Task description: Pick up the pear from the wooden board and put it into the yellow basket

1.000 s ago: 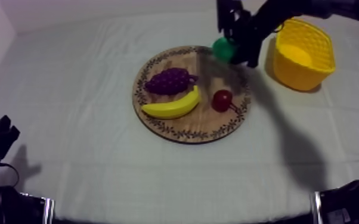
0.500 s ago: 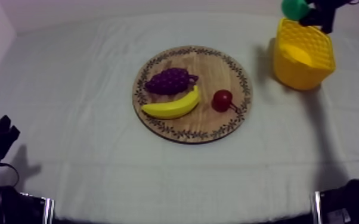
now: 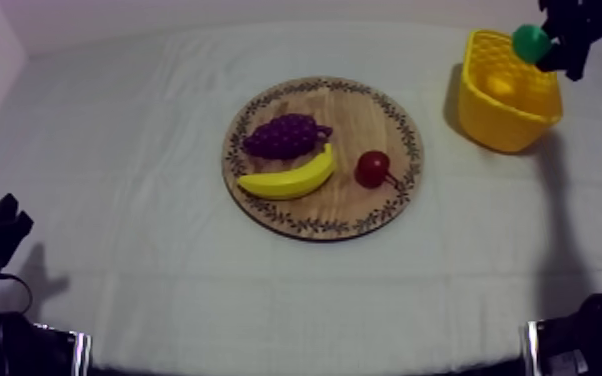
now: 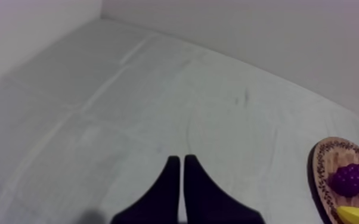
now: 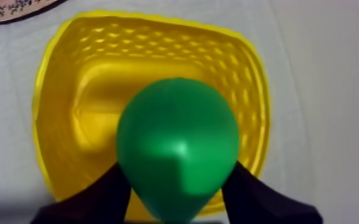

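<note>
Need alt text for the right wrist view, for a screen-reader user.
The right end effector holds the green pear between its two black fingers, over the open yellow basket. The basket stands on the grey-white cloth, with the patterned rim of the wooden board just beyond one of its corners.

In the right wrist view the pear (image 5: 178, 155) hides the middle of the yellow basket (image 5: 62, 89)'s floor and part of its rim on the side away from the wooden board (image 5: 15, 9). The picture's edge leaves just a sliver of the board's patterned rim. The right gripper (image 5: 178, 173)'s fingertips are lost behind the pear, and the fingers' bases are cut off. From above, the right arm (image 3: 590, 12), past the basket from the board, is a dark blur cut by the edge. In the left wrist view the edge crops the board, the banana (image 4: 358, 213) on it and the left gripper (image 4: 179, 173)'s finger bases.
</note>
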### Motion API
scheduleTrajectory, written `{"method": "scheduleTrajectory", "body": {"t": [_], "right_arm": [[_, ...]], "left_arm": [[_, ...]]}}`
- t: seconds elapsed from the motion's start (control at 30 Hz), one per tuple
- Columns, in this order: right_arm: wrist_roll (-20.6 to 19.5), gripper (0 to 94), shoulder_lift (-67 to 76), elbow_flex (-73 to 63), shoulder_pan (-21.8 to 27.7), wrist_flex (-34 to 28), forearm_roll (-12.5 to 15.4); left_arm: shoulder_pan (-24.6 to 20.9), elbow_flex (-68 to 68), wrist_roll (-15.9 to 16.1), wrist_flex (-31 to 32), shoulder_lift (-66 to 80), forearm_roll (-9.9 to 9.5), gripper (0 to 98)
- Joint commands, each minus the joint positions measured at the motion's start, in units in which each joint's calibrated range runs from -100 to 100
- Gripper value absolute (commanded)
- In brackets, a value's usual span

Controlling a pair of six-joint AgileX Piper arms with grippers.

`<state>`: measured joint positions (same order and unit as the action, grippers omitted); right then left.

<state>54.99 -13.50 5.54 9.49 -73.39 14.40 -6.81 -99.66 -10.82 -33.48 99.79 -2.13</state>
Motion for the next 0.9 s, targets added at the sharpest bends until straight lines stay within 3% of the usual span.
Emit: {"method": "scheduleTrajectory", "body": {"t": [0.0, 0.47, 0.77, 0.87], "right_arm": [[-0.1, 46.0, -1.5, 0.3, -0.3, 0.6, -0.4], [-2.7, 47.9, -13.1, -3.9, -2.8, 2.5, -2.4], [-6.1, 63.4, -15.3, -6.5, -3.3, 5.2, -2.5], [-7.6, 57.8, -14.2, -6.4, -3.2, 6.1, -2.5]], "left_arm": [[0.0, 0.0, 0.0, 0.0, 0.0, 0.01, 0.1], [0.0, 0.0, 0.0, 0.0, 0.0, 0.01, 0.1], [0.0, 0.0, 0.0, 0.0, 0.0, 0.01, 0.1], [0.0, 0.0, 0.0, 0.0, 0.0, 0.01, 0.1]]}}
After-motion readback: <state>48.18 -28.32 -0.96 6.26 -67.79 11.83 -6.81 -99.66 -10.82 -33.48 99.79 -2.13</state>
